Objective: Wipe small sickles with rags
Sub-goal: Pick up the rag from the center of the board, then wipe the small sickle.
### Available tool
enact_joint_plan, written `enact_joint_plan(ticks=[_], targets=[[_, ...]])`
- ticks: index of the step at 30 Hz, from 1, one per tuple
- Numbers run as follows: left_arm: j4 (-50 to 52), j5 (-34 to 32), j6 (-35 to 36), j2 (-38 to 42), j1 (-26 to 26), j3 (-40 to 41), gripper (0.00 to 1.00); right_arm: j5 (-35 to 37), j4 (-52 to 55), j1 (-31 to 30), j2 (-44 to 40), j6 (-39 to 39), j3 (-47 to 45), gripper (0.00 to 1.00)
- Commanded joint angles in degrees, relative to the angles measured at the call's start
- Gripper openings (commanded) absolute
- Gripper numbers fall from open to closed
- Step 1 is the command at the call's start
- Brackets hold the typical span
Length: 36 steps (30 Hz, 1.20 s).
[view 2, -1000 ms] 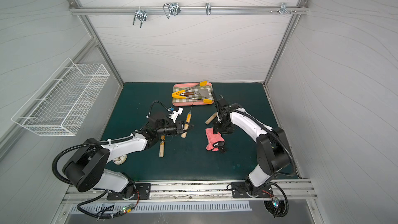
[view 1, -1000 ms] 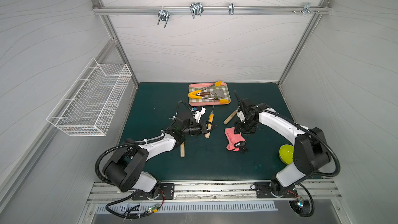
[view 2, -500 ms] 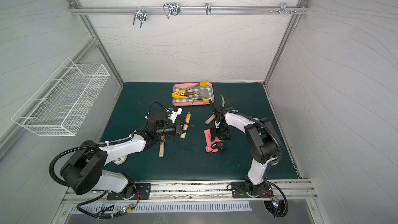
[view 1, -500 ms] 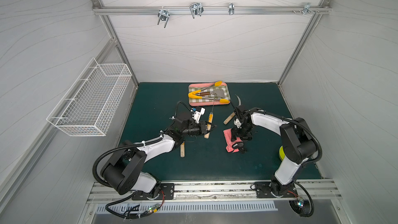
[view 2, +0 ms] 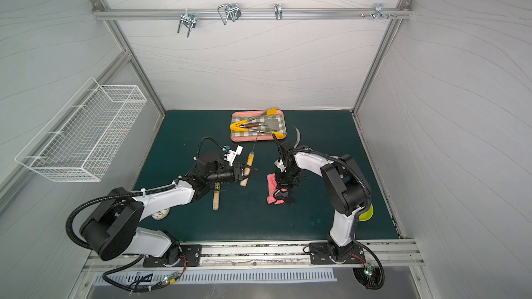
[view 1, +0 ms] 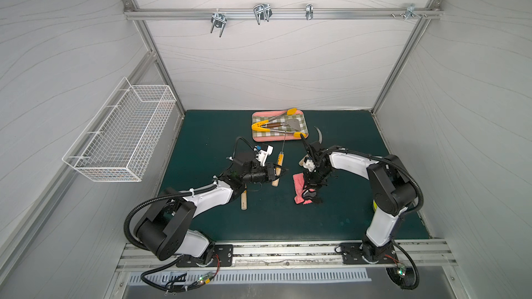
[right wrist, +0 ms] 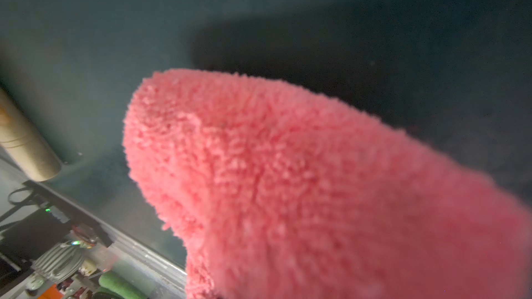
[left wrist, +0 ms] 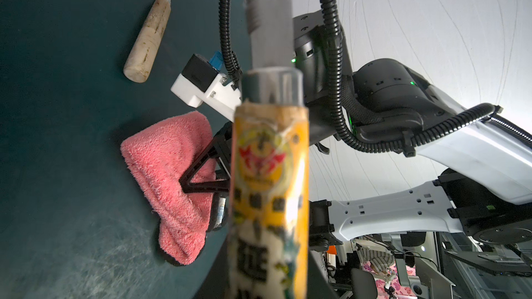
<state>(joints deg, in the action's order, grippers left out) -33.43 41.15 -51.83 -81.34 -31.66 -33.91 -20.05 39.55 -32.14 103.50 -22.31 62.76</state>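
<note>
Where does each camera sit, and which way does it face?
Top views: high at the front, looking down on the mat; the left arm and right arm show whole.
Left wrist: on the left arm, looking along the held sickle toward the rag; the right gripper and right arm show.
Right wrist: on the right arm, facing the rag close up; its gripper does not show.
Shared: both wrist views show the rag.

Right jaws hidden behind pink rag point(right wrist: 288, 182) — near sickle point(left wrist: 269, 168) blurred, label probably unreadable.
</note>
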Motion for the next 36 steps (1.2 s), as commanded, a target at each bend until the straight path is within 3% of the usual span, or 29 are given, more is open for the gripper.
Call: enact_joint_plan(ticks=[1, 12, 21, 26, 32, 36], targets=[[-3.12, 0.6, 0.54, 1.76, 0.46, 0.01, 0.0, -3.18, -4.09, 0.54, -1.22, -0.76, -1.94, 0.09], [-0.72, 1.81, 0.3, 1.45, -0.57, -0.78, 0.0, -2.09, 4.09, 6.66, -10.64, 3.09, 5.15, 0.03], [-1.26, -0.08, -1.11, -0.02, -8.26, -2.55, 0.0, 8.22, 10.52, 7.88, -3.05, 5.2, 21.08, 0.02], [-3.14, -1.29, -2.7, -1.34, -9.48, -2.73, 0.0, 10.97, 11.55, 7.97, 1.65, 3.78, 28.86, 0.02], [-2.96, -1.51, -2.48, -2.87, -10.25, -3.7, 0.0, 8.07, 9.01, 7.8, 2.41, 2.47, 31.34, 0.02], [-3.74, -1.45, -2.75, -3.98, -10.63, -3.98, 0.0, 1.55, 4.2, 7.79, 1.08, 3.2, 29.4, 0.02]])
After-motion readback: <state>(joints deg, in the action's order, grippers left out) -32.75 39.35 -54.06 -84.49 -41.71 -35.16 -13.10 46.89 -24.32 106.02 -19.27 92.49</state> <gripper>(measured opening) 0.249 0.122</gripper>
